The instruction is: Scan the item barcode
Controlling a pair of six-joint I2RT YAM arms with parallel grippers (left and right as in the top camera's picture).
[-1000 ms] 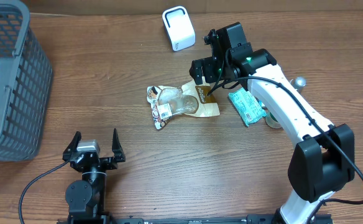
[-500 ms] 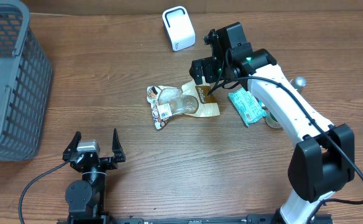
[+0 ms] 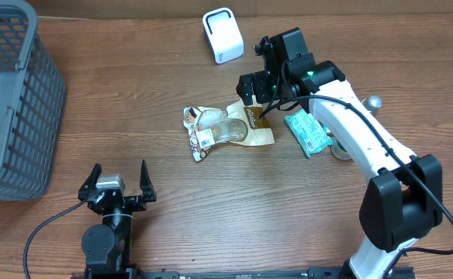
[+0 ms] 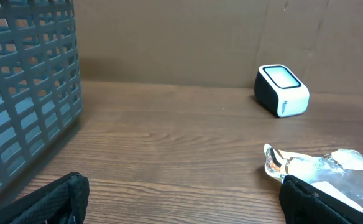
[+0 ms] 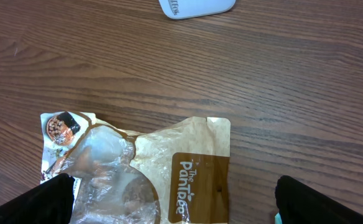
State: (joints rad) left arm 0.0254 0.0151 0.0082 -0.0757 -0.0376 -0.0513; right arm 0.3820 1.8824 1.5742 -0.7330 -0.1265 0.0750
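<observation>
Right gripper [image 3: 259, 99]: jaws are standing wide apart, holding nothing, and hovering over the right end of the snack bag, probably to pick it up.
Snack bag [image 3: 228, 130]: is lying flat in the middle of the overhead frame; a small white label [image 3: 203, 139] is facing up at its left end, perhaps the barcode.
White scanner [image 3: 223, 36]: is standing at upper middle, well apart from the bag, so the bag is needing a carry.
Green packet [image 3: 308, 132]: is lying just right of the bag.
Left gripper [image 3: 118, 184]: is resting at lower left, fingers spread, empty.
Basket [image 3: 13, 93]: is waiting at the left edge.
</observation>
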